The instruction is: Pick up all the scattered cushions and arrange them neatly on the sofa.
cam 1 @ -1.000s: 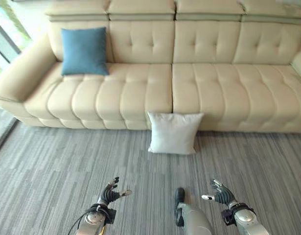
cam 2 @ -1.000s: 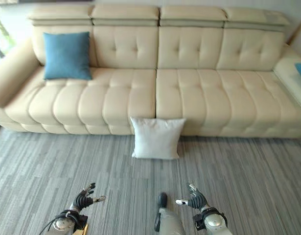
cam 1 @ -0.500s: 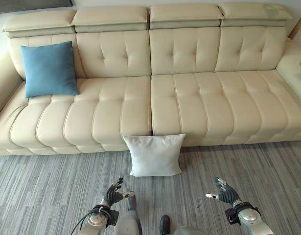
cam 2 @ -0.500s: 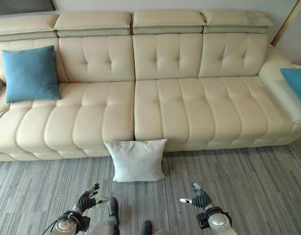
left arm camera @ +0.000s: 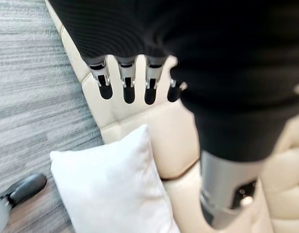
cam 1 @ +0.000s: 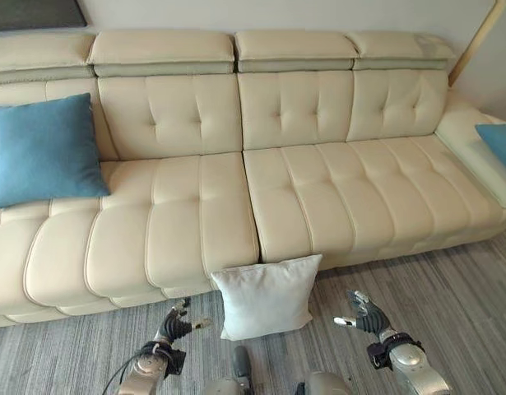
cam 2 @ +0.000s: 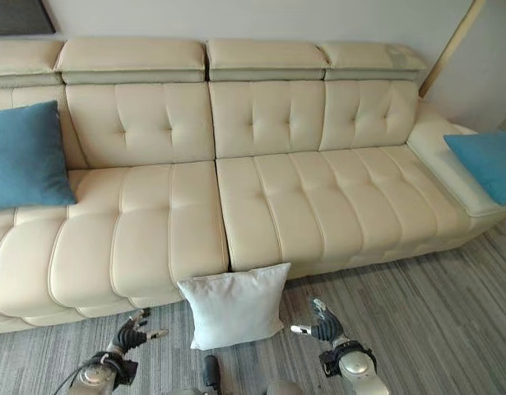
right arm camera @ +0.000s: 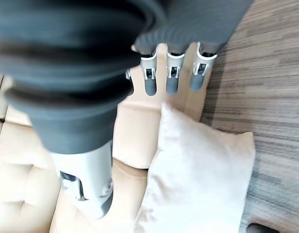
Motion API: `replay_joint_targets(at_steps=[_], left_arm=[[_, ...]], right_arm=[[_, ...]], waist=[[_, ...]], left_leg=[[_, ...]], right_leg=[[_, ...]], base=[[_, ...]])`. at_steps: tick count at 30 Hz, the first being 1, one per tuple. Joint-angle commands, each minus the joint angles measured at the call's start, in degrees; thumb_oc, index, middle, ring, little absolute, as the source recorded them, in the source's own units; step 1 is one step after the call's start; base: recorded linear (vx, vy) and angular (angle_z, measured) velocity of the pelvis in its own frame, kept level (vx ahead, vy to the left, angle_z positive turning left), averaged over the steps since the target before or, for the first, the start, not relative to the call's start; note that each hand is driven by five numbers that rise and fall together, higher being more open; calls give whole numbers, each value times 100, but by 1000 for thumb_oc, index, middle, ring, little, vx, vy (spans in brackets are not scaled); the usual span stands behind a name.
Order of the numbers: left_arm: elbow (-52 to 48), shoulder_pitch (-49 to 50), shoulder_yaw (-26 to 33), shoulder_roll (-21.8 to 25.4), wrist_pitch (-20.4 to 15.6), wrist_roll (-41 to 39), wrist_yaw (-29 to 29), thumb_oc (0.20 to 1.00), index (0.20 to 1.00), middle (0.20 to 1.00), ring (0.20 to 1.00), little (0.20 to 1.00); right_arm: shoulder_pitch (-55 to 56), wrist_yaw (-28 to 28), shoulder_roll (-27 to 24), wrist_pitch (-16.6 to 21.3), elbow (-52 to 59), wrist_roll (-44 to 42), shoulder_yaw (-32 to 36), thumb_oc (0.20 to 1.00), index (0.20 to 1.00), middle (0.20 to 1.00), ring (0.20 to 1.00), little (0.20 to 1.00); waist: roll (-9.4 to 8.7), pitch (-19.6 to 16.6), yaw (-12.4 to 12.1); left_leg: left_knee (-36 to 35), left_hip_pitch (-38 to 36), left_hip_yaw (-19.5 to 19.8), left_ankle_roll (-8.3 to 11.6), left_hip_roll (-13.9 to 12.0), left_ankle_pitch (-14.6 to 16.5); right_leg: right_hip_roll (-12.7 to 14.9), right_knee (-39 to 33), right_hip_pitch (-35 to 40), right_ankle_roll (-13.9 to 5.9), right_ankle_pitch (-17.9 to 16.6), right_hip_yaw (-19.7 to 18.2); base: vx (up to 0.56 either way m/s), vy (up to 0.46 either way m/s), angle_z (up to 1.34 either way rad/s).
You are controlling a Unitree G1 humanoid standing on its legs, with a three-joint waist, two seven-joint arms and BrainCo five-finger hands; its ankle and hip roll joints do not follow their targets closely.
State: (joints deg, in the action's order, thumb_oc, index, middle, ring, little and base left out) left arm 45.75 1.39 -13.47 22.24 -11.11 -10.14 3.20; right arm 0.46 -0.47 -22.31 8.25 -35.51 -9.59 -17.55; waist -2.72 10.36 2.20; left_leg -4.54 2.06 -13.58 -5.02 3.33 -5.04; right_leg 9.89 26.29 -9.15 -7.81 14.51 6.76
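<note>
You've closed in on the sofa point(cam 1: 236, 206): the whole view has swung, so that's the camera moving with you, not the cushions. The white cushion point(cam 1: 266, 296) that sat well ahead of you a second ago now stands right between your two hands, on the carpet point(cam 2: 417, 313), upright and leaning against the sofa's front edge below the seam of the two seats.

Your left hand point(cam 1: 174, 322) hangs just beside the cushion's left edge, fingers point(left arm camera: 125, 80) straight and loosely spread, holding nothing. Your right hand point(cam 1: 361, 311) sits near the right edge, a little further off, fingers point(right arm camera: 171, 73) likewise spread with nothing in them. Neither touches the cushion yet.

One blue cushion point(cam 1: 40, 150) already rests upright against the backrest at the left end. Another blue cushion point(cam 2: 483, 163) lies on the arm at the right end.

So the approach is still under way and the pick is next: I'd judge you need both hands brought in against the sides of the white cushion, then a lift onto the seat.
</note>
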Motion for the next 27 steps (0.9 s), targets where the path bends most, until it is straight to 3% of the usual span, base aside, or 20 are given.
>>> replay_joint_targets(at_steps=[1, 11, 14, 19, 25, 27], left_arm=[[-176, 41, -9, 61, -222, -71, 78, 1000, 1000, 1000, 1000, 1000], [-192, 275, 249, 30, -209, -114, 46, 1000, 1000, 1000, 1000, 1000], [-314, 128, 390, 128, -235, -303, 150, 1000, 1000, 1000, 1000, 1000], [-324, -641, 374, 329, -404, -706, 501, 1000, 1000, 1000, 1000, 1000], [618, -2146, 263, 498, -683, -1378, 1104, 1000, 1000, 1000, 1000, 1000], [813, -2574, 176, 633, -726, -1472, 1245, 1000, 1000, 1000, 1000, 1000]], right_arm=[[-257, -46, -202, 105, -63, 58, -13, 1000, 1000, 1000, 1000, 1000], [62, 1, -386, 136, 169, 110, 73, 1000, 1000, 1000, 1000, 1000], [-44, -109, -562, 156, 391, 199, 106, 1000, 1000, 1000, 1000, 1000], [-923, -496, -762, 209, 94, 93, 52, 1000, 1000, 1000, 1000, 1000], [-2743, -1210, -766, 284, -1262, -310, -297, 1000, 1000, 1000, 1000, 1000], [-3346, -1404, -775, 290, -1620, -369, -471, 1000, 1000, 1000, 1000, 1000]], waist=[[12, 32, -55], [-18, -73, -91], [22, 106, -133], [62, 722, -169], [30, 1080, -155], [15, 1229, -146]], left_leg=[[783, -134, 156, 555, -508, 758], [743, -288, 263, 731, -557, 716], [878, -97, 396, 768, -580, 715], [1579, 1062, 527, 792, -686, 723], [2331, 2535, 504, 776, -840, 752], [2647, 2927, 505, 809, -913, 934]], right_leg=[[-170, -1399, 502, -43, -1127, 173], [-345, -1916, 1001, 150, -980, 303], [-341, -1783, 872, 231, -854, 430], [-216, -861, -353, 323, -727, 430], [-131, 96, -1875, 398, -525, 285], [-107, 429, -2295, 360, -340, 181]], base=[[108, -87, 8], [71, -101, 18], [-74, -70, 26], [-273, -34, 18], [-161, -45, 11], [-66, -33, -8]])
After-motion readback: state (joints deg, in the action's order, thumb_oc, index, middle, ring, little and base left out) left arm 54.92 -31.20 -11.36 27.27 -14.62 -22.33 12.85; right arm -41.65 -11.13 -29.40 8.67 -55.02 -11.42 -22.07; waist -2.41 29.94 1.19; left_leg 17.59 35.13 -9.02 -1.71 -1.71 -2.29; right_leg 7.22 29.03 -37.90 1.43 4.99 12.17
